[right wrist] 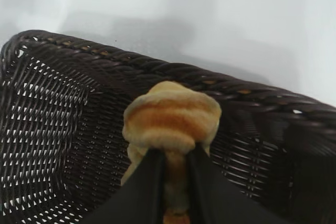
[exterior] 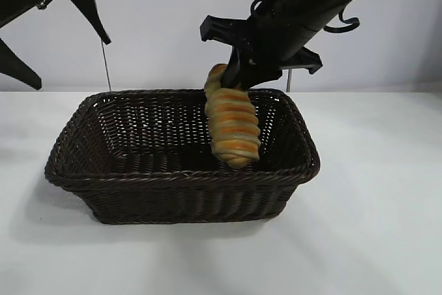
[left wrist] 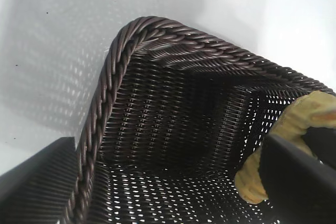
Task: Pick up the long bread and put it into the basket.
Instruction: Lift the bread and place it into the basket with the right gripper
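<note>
Long bread (exterior: pixel 233 126) hangs steeply tilted inside the basket (exterior: pixel 179 183), lower end down near the floor at the side nearer the right arm, upper end poking above the braided rim. Pick-up looks done; carry over the basket looks done. Left to do, by my reading: let go cleanly and lift the arm out.

Right gripper (exterior: pixel 233 75) sits at the loaf's upper end, arm slanting down over the far rim. From the right wrist view the two dark jaws flank the bread (right wrist: pixel 172 116) on either side, the loaf running away from them down into the wicker (right wrist: pixel 63 129). Contact on both sides, as far as I can see. Whether they clamp it or have slackened, I cannot tell; the bread has not fallen flat.

Left gripper (exterior: pixel 52 15) is parked high over the basket's other end, jaws spread wide, nothing between them.

White desk (exterior: pixel 373 240) under everything.
</note>
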### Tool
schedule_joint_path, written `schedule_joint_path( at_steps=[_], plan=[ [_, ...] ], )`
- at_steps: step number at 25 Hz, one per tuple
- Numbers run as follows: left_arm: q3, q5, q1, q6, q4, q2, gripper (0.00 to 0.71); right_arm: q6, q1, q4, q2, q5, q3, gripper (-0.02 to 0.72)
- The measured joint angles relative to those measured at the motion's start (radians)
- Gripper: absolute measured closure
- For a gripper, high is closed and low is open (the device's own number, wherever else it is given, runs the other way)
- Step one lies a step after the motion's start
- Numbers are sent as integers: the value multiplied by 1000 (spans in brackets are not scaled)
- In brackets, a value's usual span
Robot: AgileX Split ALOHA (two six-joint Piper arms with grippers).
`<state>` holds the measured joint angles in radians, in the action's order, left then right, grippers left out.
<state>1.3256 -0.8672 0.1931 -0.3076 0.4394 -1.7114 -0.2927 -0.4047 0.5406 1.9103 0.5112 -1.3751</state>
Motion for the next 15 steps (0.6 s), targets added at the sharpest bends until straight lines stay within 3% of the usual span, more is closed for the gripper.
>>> schedule_joint_path(
  at_steps=[4,8,15],
  plan=[
    [0,0,0,0,0,0,34,3,0,9,0,9,0,210],
    [0,0,0,0,0,0,34,51,0,11,-21,37,0,54],
    [0,0,0,0,0,0,34,213,70,-12,-105,182,-69,15]
  ],
)
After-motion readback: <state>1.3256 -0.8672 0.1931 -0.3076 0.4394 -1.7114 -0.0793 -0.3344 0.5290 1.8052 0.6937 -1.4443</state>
